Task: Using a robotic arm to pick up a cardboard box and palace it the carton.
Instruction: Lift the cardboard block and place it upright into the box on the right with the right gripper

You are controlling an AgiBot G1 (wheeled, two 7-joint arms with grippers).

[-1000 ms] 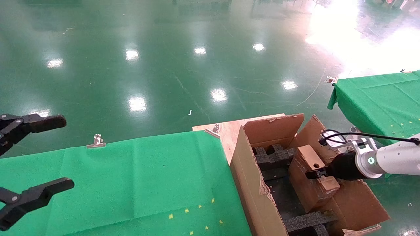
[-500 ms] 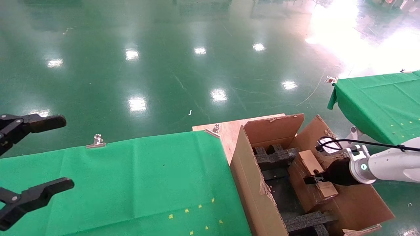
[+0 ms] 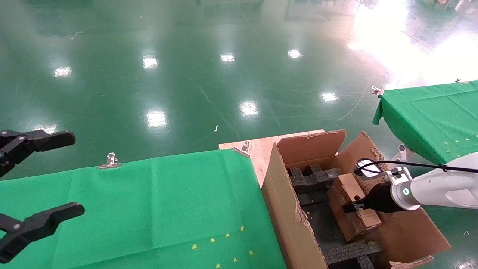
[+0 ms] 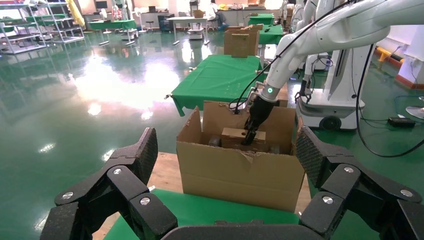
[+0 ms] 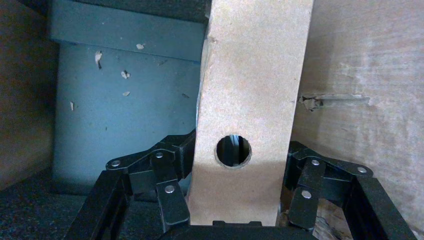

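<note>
Right gripper [image 3: 354,206] is closed across the narrow width of the cardboard box [image 3: 353,203], one set of linked fingers [image 5: 167,192] on each side face, as the right wrist view confirms. The box sits inside the carton [image 3: 295,220], low between the black foam inserts [image 3: 312,178], on the side nearer the right-hand flap; whether its base rests on the carton floor or hangs just above it cannot be determined.

Handling assessment: the box appears light and fairly stiff, being plain corrugated board with a round hole [image 5: 233,150] in the top face. The side panels would likely dent under a hard squeeze, and the smooth board offers modest friction, so the present hold across the short dimension, near the middle, looks adequate but liable to let the box pivot.

Left gripper [image 3: 39,183] is parked wide open over the green-clothed table [image 3: 149,209], holding nothing, well apart from the carton.

Not verifiable: the box underside and the foam beneath it, hidden by the box and the carton's near wall; the fit between box and inserts; the contents behind the hole; the carton's lower corner, cut off by the head view; the fingertip contact, masked by the box itself
</note>
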